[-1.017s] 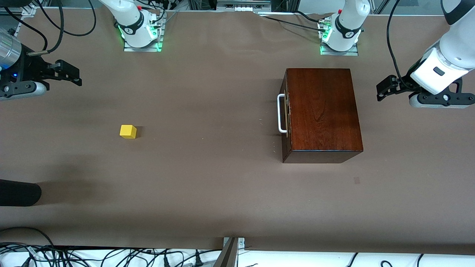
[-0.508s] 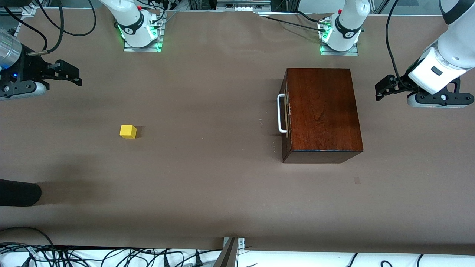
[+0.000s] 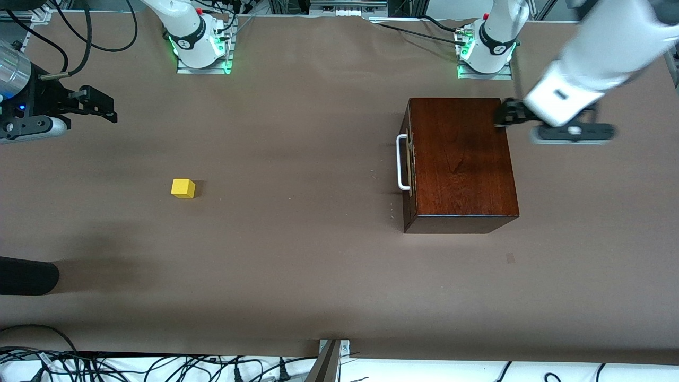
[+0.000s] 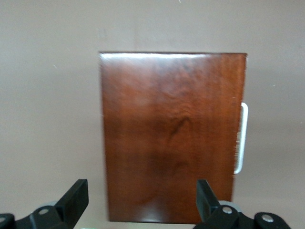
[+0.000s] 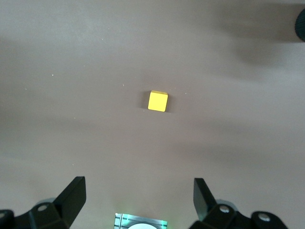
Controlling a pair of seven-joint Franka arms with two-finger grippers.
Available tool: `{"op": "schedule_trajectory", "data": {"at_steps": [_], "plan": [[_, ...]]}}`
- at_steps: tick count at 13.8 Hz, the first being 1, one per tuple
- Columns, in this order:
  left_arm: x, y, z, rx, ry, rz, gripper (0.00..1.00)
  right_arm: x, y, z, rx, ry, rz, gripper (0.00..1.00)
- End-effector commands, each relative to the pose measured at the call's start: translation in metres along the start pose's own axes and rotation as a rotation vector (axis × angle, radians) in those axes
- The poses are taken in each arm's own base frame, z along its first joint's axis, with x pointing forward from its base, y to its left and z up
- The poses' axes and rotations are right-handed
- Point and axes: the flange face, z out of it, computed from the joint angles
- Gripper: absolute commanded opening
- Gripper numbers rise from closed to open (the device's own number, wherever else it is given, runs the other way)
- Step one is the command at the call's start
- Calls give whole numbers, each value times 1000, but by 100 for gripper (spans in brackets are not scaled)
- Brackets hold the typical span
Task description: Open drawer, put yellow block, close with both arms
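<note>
The dark mahogany box [image 3: 461, 159] stands toward the left arm's end of the table with the drawer shut, its white handle [image 3: 402, 162] facing the right arm's end. The yellow block [image 3: 183, 188] lies alone on the table toward the right arm's end. My left gripper [image 3: 503, 114] is open and empty over the box's top edge away from the handle. The left wrist view shows the box [image 4: 171, 138], the handle [image 4: 240, 138] and the open left gripper [image 4: 141, 200]. My right gripper [image 3: 103, 106] waits open at the table's end; its wrist view [image 5: 138, 198] shows the block [image 5: 157, 101] below.
Both arm bases [image 3: 201, 48] [image 3: 485, 53] with green lights stand along the table edge farthest from the front camera. A dark rounded object [image 3: 26, 276] lies at the right arm's end, nearer the camera. Cables [image 3: 132, 366] run along the near edge.
My left arm has swung in from the table's end toward the box, so its gripper now hangs over the box's edge. The right arm, block and box have not moved.
</note>
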Motion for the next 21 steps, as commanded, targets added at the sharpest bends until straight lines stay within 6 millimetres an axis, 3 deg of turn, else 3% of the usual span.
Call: {"op": "schedule_trajectory", "data": {"at_steps": [1,6,8,10,12,14,16,21], "plan": [[0,60,29,20,-43,30,100,-3,-2,-7,13,0,-2,100],[19,146,104,30,33,94,100,-3,-1,-7,13,0,-2,100],[11,181,140,66,26,112,100,-3,-1,-7,13,0,0,100],[-8,212,157,128,50,163,100,-3,-1,-7,13,0,0,100],[-13,221,181,166,31,180,100,-3,-1,-7,13,-2,0,100],[-13,225,190,160,28,156,100,-3,-1,-7,13,0,0,100],[-28,241,201,170,28,158,100,-3,-1,-7,13,0,0,100],[-24,243,224,202,85,173,100,-3,-1,-7,13,0,0,100]]}}
